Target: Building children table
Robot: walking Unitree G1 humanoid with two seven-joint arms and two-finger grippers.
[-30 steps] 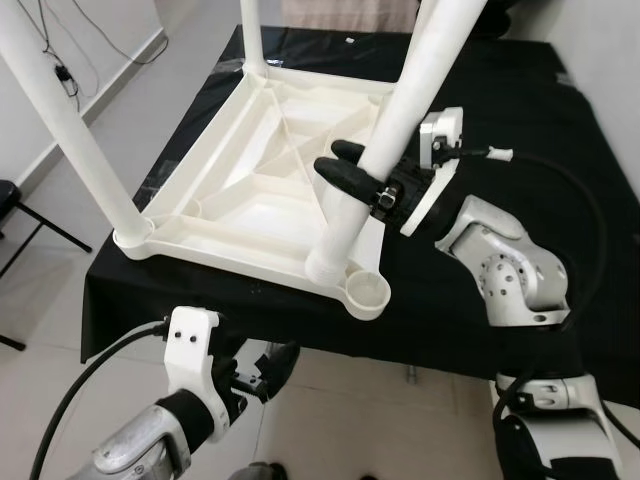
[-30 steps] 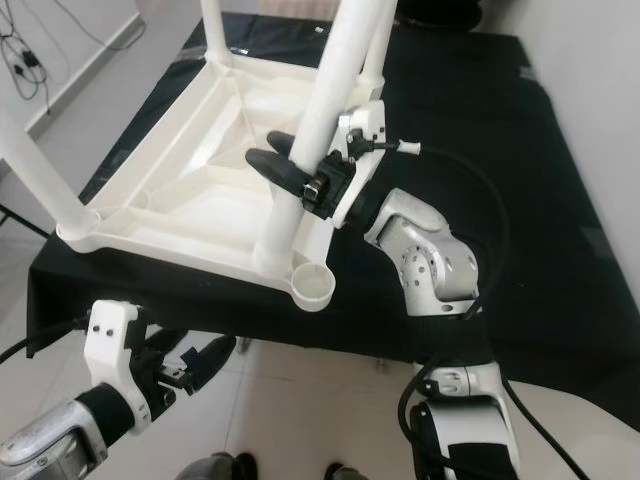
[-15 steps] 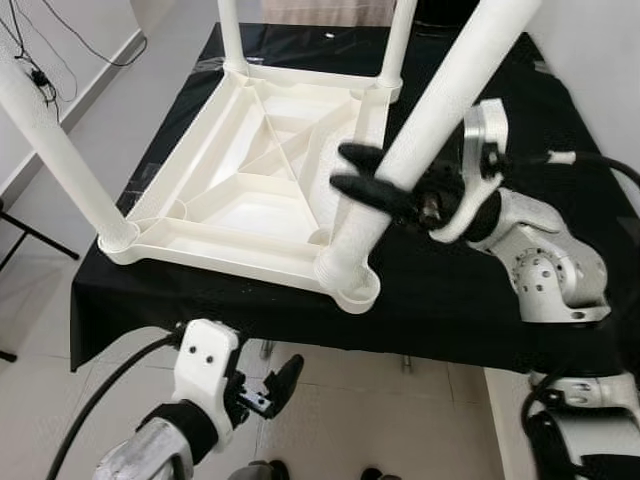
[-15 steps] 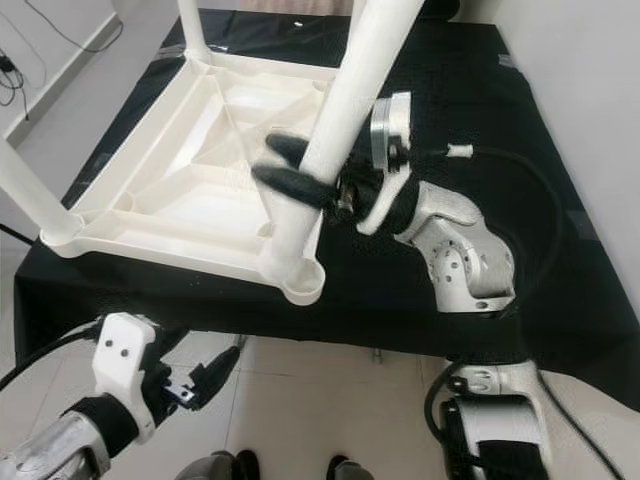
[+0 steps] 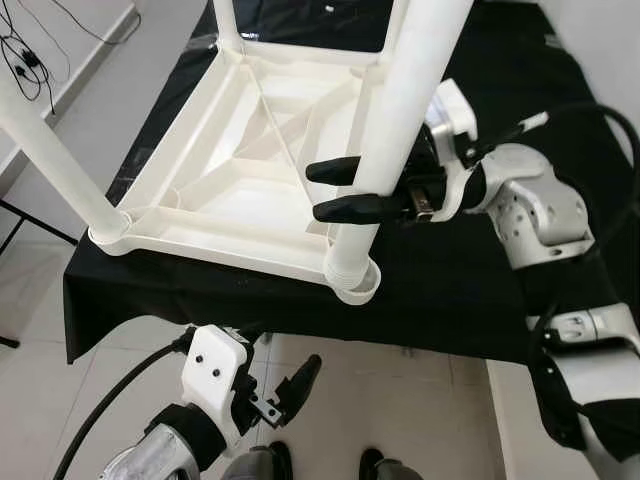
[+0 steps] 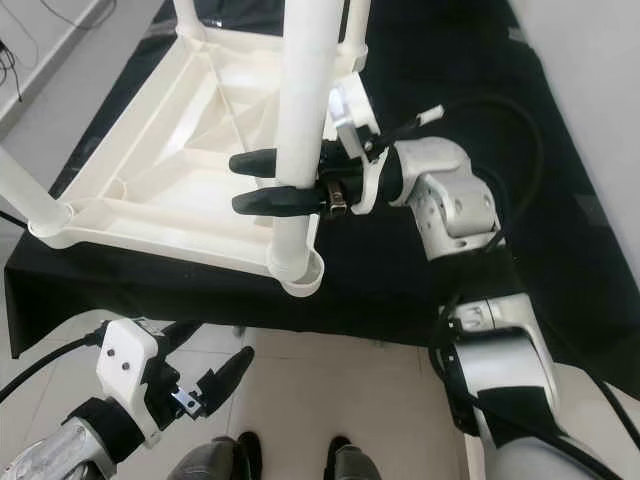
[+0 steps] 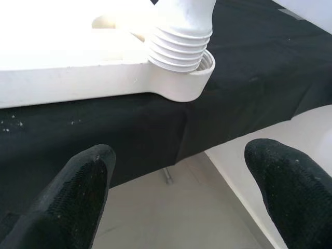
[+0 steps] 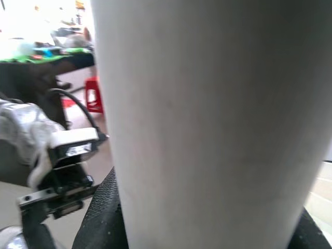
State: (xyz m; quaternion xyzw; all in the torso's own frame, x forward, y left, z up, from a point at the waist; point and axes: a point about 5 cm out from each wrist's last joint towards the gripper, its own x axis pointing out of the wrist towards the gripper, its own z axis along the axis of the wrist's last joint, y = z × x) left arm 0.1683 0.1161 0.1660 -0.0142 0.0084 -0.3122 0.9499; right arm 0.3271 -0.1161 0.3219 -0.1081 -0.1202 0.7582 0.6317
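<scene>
One white leg (image 5: pixel 400 120) stands in the corner socket (image 5: pixel 355 280) of the upturned table top (image 5: pixel 240 170), at the desk's (image 5: pixel 450 290) near edge, right gripper (image 5: pixel 335 190) jaws clamped around it. Lower left, the left gripper (image 7: pixel 181 192) hangs with jaws wide and empty over open floor (image 5: pixel 400 420).

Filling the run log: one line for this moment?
right gripper: shut on table leg | leg: threaded end in corner socket | left gripper: open, idle below table edge
</scene>
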